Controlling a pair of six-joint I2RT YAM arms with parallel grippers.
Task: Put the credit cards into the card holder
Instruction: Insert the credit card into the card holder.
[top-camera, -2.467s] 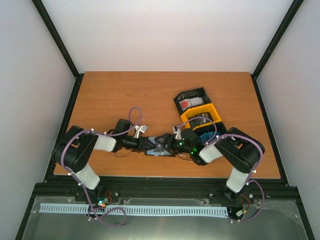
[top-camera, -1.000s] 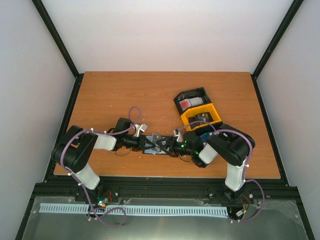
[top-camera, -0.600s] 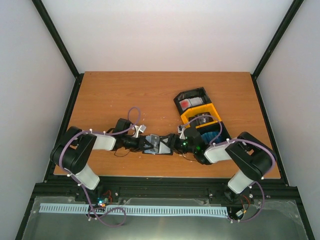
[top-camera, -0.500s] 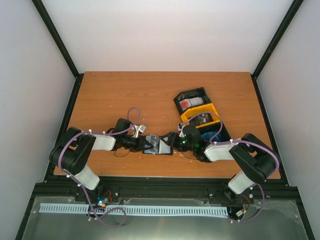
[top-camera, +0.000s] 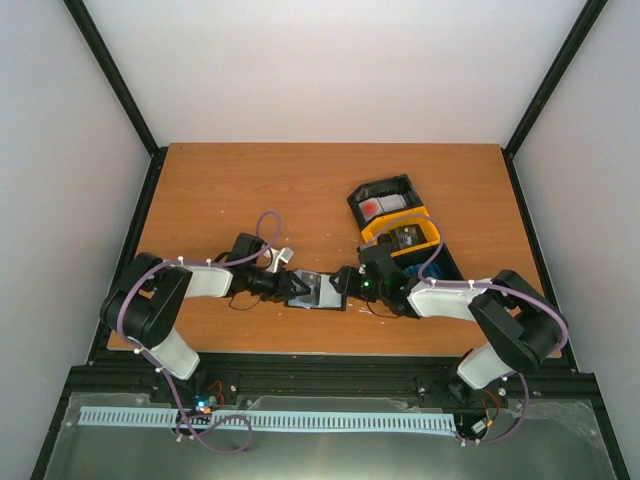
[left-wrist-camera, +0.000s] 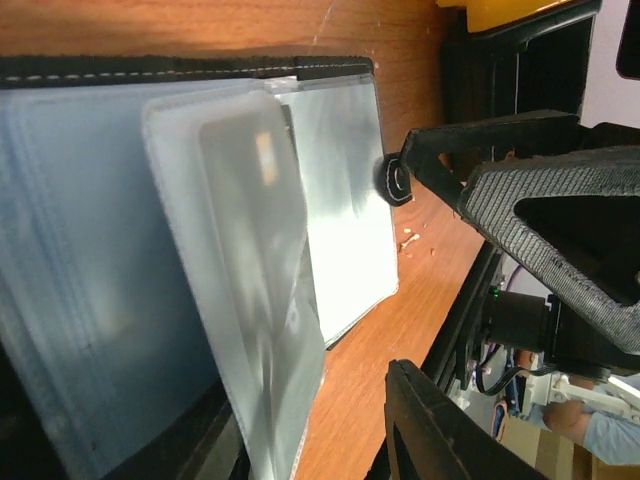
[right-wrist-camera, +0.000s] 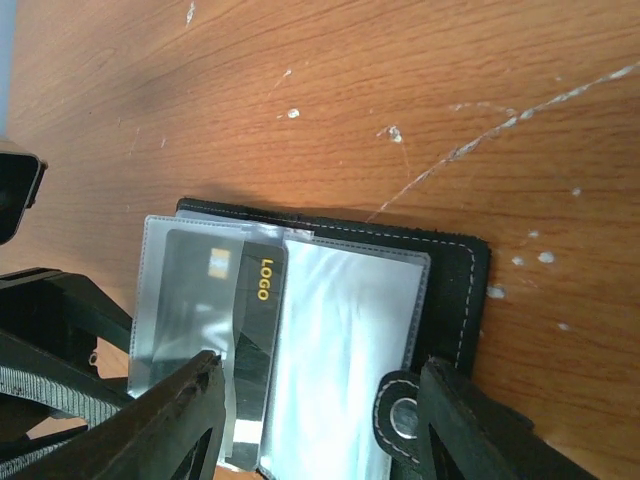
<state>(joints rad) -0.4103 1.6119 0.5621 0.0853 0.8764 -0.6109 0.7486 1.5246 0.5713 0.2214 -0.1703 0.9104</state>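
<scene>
The black card holder (top-camera: 322, 293) lies open on the table between both grippers, its clear sleeves (right-wrist-camera: 340, 340) spread and its snap tab (right-wrist-camera: 400, 415) at the right edge. A dark grey credit card (right-wrist-camera: 250, 300) marked LOGO sits partly inside a left sleeve. In the left wrist view the same card (left-wrist-camera: 250, 220) shows through the plastic. My left gripper (top-camera: 297, 287) is open at the holder's left edge, with a sleeve edge hanging loose between its fingers. My right gripper (right-wrist-camera: 320, 405) is open and straddles the holder from the right. A red-and-white card (top-camera: 375, 207) lies in a tray.
A joined row of trays stands behind the right arm, a black one (top-camera: 400, 184) farthest and a yellow one (top-camera: 428, 220) nearer. The table's near edge runs just below both grippers. White scratches mark the wood (right-wrist-camera: 480, 140) beside the holder.
My left gripper has barely changed its opening. The right arm has stretched lower and further right, its gripper staying at the holder with the jaws slightly narrower.
</scene>
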